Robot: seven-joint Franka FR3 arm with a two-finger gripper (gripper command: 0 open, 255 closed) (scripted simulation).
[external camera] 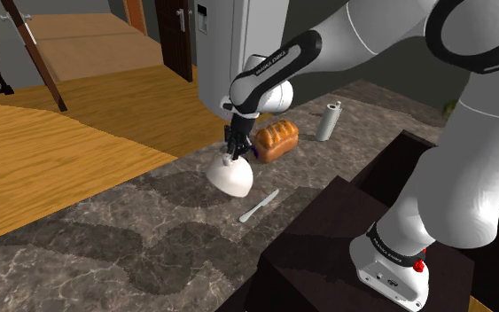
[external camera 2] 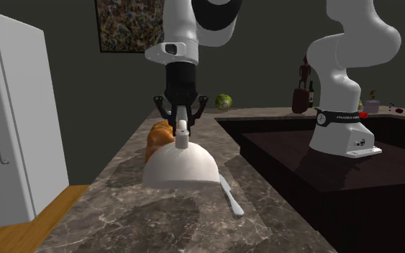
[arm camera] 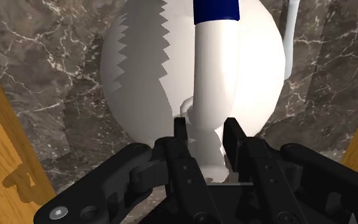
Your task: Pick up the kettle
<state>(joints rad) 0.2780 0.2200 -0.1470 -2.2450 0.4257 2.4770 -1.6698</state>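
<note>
ok so my gripper [arm camera: 207,137] is straight above the kettle [external camera 2: 181,167], pointing down. Fingers [arm camera: 180,135] are clamped on the bottom end of its white handle [arm camera: 212,70], one each side w/ only the handle's width between them. There's a blue band [arm camera: 216,9] further along the handle. The kettle is a white dome on the marble counter [external camera: 150,239], near the edge by the wood floor; tbh can't tell if its base is touching the stone. A brown bread loaf [external camera: 276,140] is just beside it and a white knife [external camera: 259,206] lies next to it on the stand's side. A grey bottle [external camera: 328,121] stands further back.
</note>
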